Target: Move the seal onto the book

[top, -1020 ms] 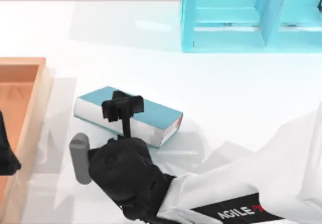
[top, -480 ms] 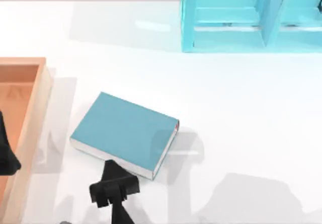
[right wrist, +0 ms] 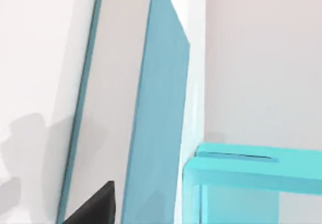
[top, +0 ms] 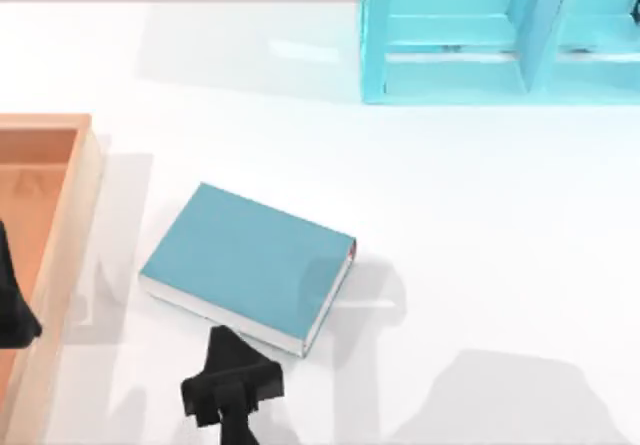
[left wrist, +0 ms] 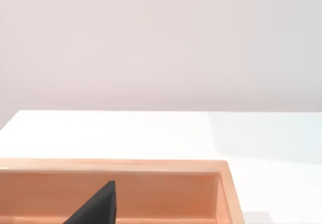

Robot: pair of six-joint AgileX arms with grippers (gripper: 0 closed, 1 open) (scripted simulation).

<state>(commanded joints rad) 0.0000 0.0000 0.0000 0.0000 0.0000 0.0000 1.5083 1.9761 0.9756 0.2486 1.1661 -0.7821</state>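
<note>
While the book (top: 247, 268) lies flat on the white desk (top: 480, 245), my right gripper (top: 232, 393) hangs just off its near edge; whether its fingers are spread is unclear. My left gripper (top: 12, 310) sits parked over the wooden tray (top: 70, 215).

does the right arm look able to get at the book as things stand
Probably yes. The right pincer sits just off the book's near edge, with bare table between them and nothing resting on the cover. The left arm is parked over the wooden tray.
</note>
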